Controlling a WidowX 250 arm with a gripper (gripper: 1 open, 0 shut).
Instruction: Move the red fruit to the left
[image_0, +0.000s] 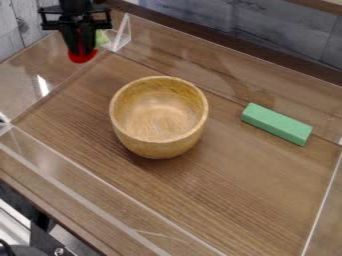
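Note:
The red fruit is a small bright-red toy held at the far left of the table, near the back corner. My gripper points straight down and is shut on the red fruit, its black fingers covering the fruit's upper part. The fruit hangs just above the wooden tabletop, well left of and behind the wooden bowl. A bit of green tuft shows just right of the fingers.
A flat green rectangular block lies to the right of the bowl. Clear plastic walls ring the table on all sides, and the gripper is close to the left wall.

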